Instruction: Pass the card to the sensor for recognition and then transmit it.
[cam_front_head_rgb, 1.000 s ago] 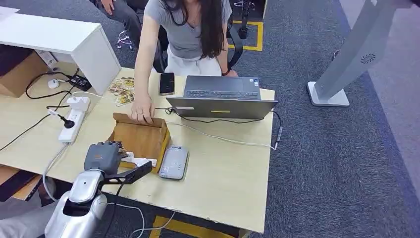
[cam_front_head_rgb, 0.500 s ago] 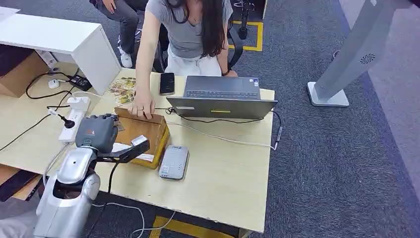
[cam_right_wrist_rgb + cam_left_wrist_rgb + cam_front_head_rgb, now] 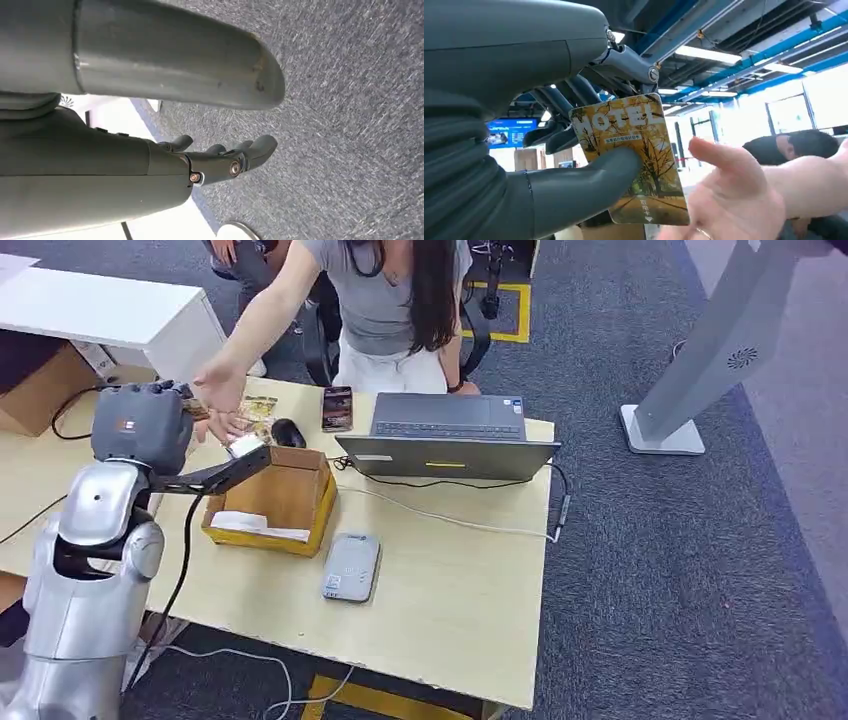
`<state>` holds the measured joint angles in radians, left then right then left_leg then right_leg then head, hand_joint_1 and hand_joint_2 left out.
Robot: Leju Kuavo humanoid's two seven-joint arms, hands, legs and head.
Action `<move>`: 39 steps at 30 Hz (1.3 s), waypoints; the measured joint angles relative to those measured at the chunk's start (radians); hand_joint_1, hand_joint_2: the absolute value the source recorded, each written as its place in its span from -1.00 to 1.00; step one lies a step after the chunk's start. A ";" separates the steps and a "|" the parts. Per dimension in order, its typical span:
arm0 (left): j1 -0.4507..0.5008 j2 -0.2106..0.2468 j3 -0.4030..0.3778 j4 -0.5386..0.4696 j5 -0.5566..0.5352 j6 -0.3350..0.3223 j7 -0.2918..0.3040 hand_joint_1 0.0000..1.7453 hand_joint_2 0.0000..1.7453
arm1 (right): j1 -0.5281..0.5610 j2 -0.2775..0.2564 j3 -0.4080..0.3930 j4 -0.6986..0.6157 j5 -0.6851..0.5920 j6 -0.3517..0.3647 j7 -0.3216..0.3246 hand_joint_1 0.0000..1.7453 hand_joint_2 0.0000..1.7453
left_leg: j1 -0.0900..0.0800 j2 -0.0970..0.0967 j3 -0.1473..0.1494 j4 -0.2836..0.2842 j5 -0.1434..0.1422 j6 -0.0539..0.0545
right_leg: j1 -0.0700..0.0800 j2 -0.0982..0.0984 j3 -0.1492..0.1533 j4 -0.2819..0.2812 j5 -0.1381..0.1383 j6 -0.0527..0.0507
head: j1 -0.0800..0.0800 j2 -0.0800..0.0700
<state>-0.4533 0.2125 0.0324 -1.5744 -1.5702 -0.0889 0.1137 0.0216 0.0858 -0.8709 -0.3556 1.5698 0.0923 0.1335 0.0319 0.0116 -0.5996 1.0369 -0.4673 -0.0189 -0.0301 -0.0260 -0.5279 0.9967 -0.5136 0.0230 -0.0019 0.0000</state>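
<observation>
Yellow hotel card (image 3: 631, 155) is pinched between our left hand's (image 3: 574, 150) thumb and darker fingers, held up off the table, and a person's open hand (image 3: 729, 200) is just beside it. From the head view our left hand (image 3: 150, 425) sits above the far left of the table (image 3: 450, 610). Near it, the wooden box (image 3: 290, 495) has white paper (image 3: 250, 525) in it. The grey sensor (image 3: 351, 566) lies just beside the box. Our right hand (image 3: 220, 160) holds nothing, fingers loosely apart.
</observation>
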 joint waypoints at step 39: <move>0.403 -0.044 0.115 -0.406 0.448 0.184 -0.274 -1.00 1.00 | 0.008 0.008 -0.006 0.042 0.000 -0.032 -0.005 -1.00 -1.00 | 0.000 0.002 -0.001 -0.002 -0.002 0.000 | 0.000 0.002 0.001 0.000 -0.002 0.000 | 0.000 0.000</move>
<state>-0.0500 0.1690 0.1478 -1.9807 -1.1225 0.0949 -0.1603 0.0297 0.0939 -0.8770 -0.3132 1.5698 0.0599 0.1286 0.0318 0.0139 -0.6006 1.0352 -0.4691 -0.0194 -0.0300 -0.0243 -0.5270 0.9970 -0.5152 0.0234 -0.0019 0.0000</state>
